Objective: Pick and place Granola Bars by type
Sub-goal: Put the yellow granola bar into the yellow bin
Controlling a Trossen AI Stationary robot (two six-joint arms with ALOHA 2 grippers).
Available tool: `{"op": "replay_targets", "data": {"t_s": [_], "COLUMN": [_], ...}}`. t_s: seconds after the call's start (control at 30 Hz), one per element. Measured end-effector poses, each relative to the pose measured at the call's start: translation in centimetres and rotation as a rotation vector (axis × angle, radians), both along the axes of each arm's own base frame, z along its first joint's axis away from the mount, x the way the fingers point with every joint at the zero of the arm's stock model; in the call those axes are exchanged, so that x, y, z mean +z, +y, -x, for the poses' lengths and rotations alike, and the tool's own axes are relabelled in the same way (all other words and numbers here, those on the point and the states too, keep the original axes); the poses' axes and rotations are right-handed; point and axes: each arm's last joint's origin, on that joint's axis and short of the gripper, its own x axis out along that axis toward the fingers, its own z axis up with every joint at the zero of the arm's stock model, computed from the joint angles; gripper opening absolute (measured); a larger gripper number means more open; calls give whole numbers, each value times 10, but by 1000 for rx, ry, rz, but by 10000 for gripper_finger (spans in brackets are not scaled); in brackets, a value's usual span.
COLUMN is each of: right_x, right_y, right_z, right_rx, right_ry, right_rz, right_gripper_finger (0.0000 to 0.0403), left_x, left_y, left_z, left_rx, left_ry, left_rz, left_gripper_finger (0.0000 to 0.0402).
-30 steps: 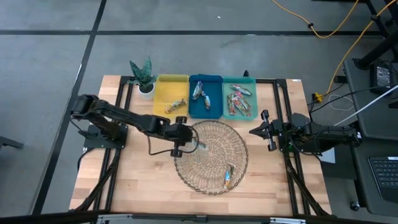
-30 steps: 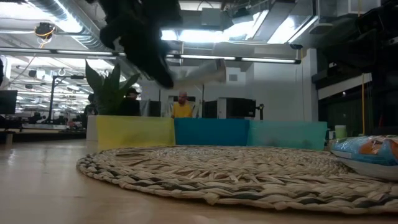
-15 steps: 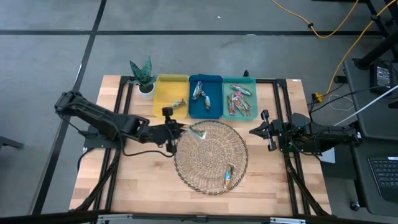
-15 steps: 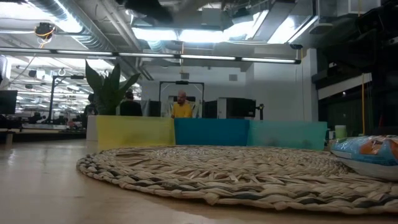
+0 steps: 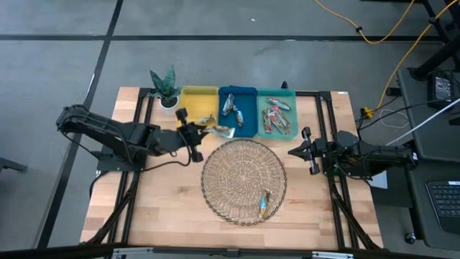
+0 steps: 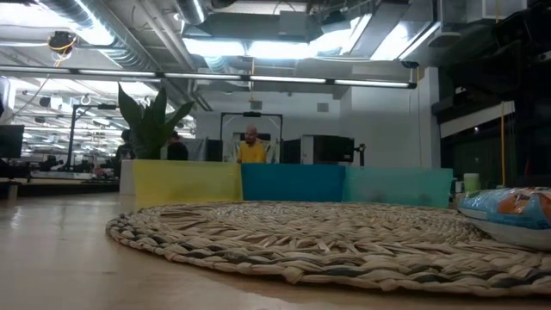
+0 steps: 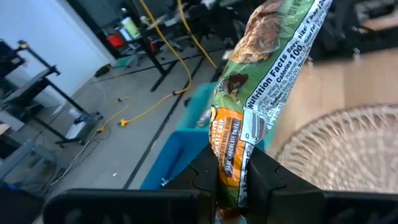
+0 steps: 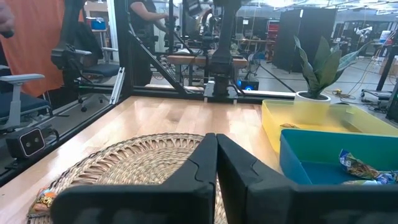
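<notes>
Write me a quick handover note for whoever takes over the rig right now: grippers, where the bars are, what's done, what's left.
Left gripper: shut on a green-and-orange wrapped granola bar, held above the table near the front edge of the yellow bin.
Right gripper: shut, empty, waiting at the table's right side.
Done: one bar lies in the yellow bin, a few in the blue bin, several in the teal bin.
Left: drop the held bar in its bin; one blue-and-orange wrapped bar remains on the round woven mat.
</notes>
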Motion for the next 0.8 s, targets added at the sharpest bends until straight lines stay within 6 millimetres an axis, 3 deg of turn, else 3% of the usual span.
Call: {"op": "replay_targets", "data": {"t_s": [0.5, 0.8], "right_x": [0, 0], "right_y": [0, 0], "right_z": [0, 0], "right_rx": [0, 0], "right_ry": [0, 0], "right_rz": [0, 1], "right_gripper_finger": [14, 14], "left_x": [50, 60], "left_y": [47, 85], "left_z": [2, 0], "left_rx": [197, 293], "left_ry": [-163, -91], "left_rz": [58, 132], "left_gripper_finger": [31, 31]}}
